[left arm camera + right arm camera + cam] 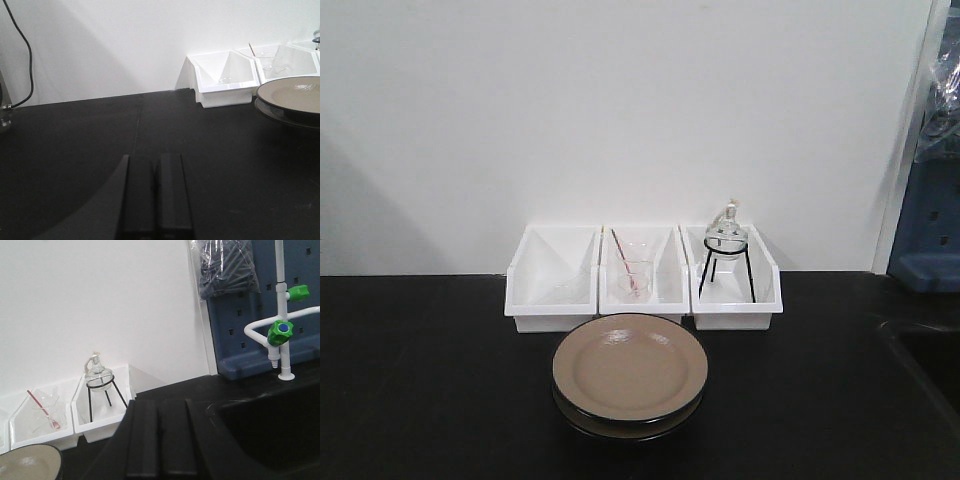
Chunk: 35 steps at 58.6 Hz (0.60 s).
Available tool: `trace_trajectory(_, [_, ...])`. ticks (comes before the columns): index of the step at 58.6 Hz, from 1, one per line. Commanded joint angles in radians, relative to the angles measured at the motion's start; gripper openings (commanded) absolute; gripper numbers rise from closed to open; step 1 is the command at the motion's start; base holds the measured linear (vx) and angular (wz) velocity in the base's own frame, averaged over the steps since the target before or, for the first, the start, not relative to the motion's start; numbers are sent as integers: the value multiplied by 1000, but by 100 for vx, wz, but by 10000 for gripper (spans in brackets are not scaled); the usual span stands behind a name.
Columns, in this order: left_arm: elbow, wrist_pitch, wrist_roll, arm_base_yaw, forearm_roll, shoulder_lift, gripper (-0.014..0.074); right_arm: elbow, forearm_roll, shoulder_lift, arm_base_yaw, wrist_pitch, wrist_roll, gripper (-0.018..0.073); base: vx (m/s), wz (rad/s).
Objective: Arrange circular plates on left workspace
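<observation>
Both arms parked low, not touching anything. Left gripper (156, 192) has its fingers pressed together, no gap, pointing fwd just above the surface. Right gripper (159, 440) same deal, fingers flat side by side w/ nothing between them, tilted slightly left.

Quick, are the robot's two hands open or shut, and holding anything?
Left gripper: shut, holding nothing.
Right gripper: shut, holding nothing.
</observation>
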Motion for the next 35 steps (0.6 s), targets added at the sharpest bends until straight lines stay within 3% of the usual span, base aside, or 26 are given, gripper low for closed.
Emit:
trace_trajectory(1, [12, -79, -11, -7, 1, -15, 0, -29, -6, 5, -2, -46, -4, 0, 0, 0])
trace_trajectory(35, [12, -79, -11, -7, 1, -15, 0, -29, -6, 5, -2, -46, -5, 0, 0, 0])
